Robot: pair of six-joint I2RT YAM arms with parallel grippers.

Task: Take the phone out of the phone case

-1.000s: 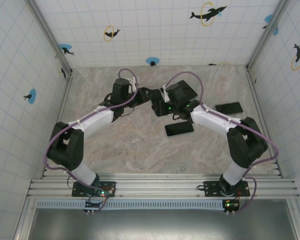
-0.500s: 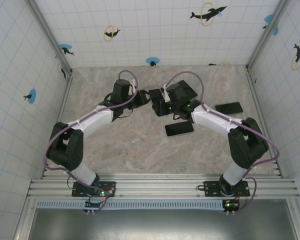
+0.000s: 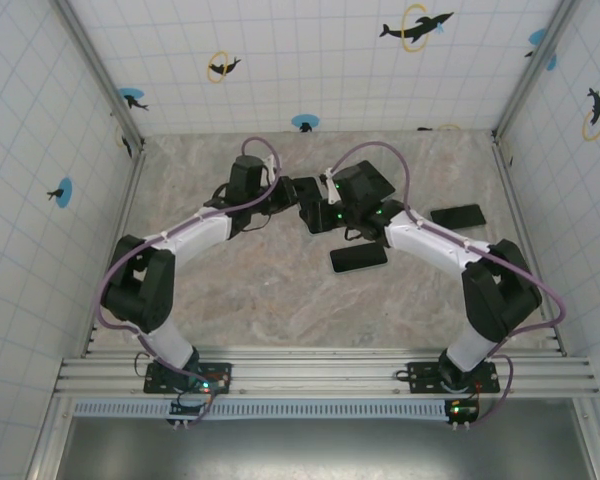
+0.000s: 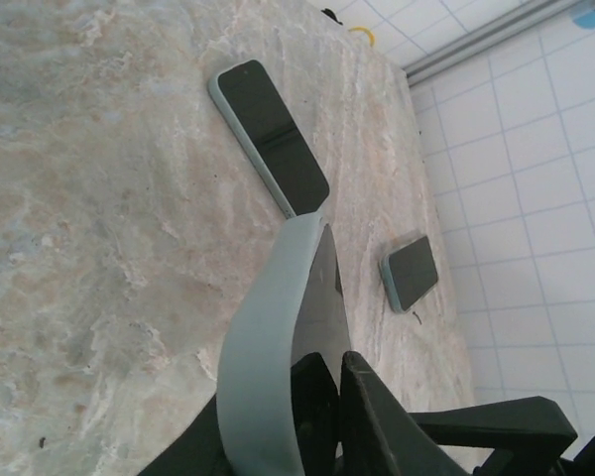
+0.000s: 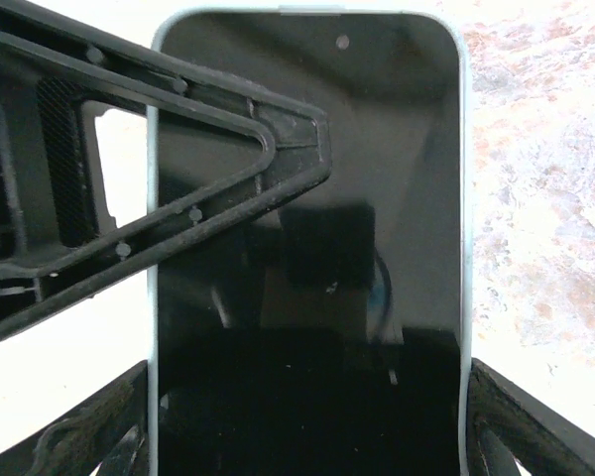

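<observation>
Now | left gripper [image 4: 329, 385] moved in | clamped on phone case [image 4: 263, 357] edge

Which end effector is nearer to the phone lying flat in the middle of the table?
Right. The right end effector, holding the cased phone, is just beyond the flat phone, slightly left; the left end effector is farther back and farther left.

Marble-patterned table [image 3: 260, 290]: near phone [image 3: 358, 258], far-right phone [image 3: 457, 215], seemingly both cased.

Cased phone [image 5: 397, 178] between two claws, above the worktop [image 3: 280, 300].
Left claw [image 3: 298, 192] on its left, right claw [image 3: 316, 215] on its right; near phone [image 3: 358, 257] before it, far phone [image 3: 457, 215] farther right.
</observation>
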